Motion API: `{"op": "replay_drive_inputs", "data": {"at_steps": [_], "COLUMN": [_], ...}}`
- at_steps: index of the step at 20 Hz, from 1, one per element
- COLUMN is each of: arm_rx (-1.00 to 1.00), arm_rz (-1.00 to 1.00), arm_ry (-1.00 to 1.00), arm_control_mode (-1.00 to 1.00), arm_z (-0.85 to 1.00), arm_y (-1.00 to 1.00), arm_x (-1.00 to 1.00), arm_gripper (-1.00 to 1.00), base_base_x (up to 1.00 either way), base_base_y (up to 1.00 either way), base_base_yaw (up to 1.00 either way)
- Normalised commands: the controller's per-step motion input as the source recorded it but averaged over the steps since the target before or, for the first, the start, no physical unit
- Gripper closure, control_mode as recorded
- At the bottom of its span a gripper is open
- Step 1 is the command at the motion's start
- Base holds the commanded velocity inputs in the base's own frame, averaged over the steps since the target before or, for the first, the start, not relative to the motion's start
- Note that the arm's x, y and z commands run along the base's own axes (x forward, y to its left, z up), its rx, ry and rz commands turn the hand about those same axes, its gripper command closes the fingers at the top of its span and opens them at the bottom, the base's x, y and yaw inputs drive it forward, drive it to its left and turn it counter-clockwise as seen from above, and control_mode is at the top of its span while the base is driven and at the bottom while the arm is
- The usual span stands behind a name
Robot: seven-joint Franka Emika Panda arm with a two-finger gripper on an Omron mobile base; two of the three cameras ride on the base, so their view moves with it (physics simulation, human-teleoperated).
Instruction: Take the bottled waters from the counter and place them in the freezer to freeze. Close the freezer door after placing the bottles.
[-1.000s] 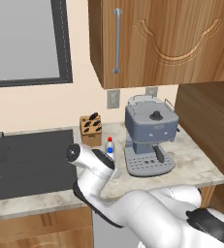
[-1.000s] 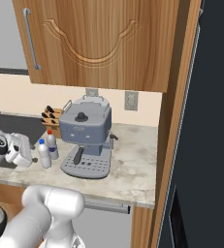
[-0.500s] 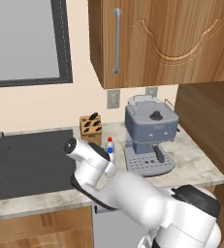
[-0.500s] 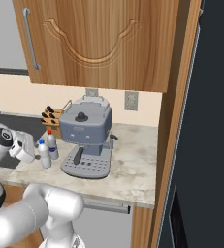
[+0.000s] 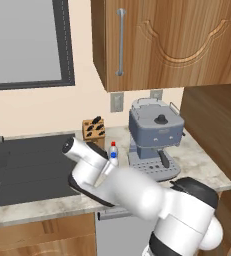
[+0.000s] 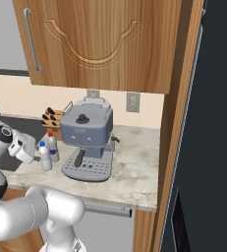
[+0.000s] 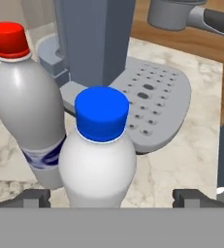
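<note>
Blue-capped bottle (image 7: pixel 99 160) stood upright, cap up, between wide-open gripper (image 7: pixel 112 196) fingers, ungripped; red-capped bottle (image 7: pixel 28 106) upright just beside, on counter (image 7: pixel 181 155).

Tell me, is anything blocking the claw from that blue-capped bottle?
Nothing visible. In the hand view the open gripper faces the blue-capped bottle directly, a fingertip on each side. The red-capped bottle stands just beyond, the coffee machine behind.
</note>
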Motion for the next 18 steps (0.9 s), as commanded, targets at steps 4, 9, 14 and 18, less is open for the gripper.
{"op": "replay_drive_inputs", "data": {"at_steps": [4, 9, 14, 18], "arm_rx": [-0.05, -0.05, -0.03, -0.01], "arm_rz": [-0.05, 0.00, 0.00, 0.00], "arm_ry": [0.04, 0.00, 0.00, 0.00], "arm_control_mode": [-1.00, -1.00, -1.00, -1.00], "arm_z": [-0.01, -0.01, -0.01, 0.00], "arm_y": [-0.06, 0.00, -0.15, -0.21], "arm_x": [0.00, 0.00, 0.04, 0.00], "arm_gripper": [-1.00, -1.00, -1.00, -1.00], "base_base_x": [0.00, 0.00, 0.00, 0.00], "base_base_y": [0.00, 0.00, 0.00, 0.00], "base_base_yaw": [0.00, 0.00, 0.00, 0.00]}}
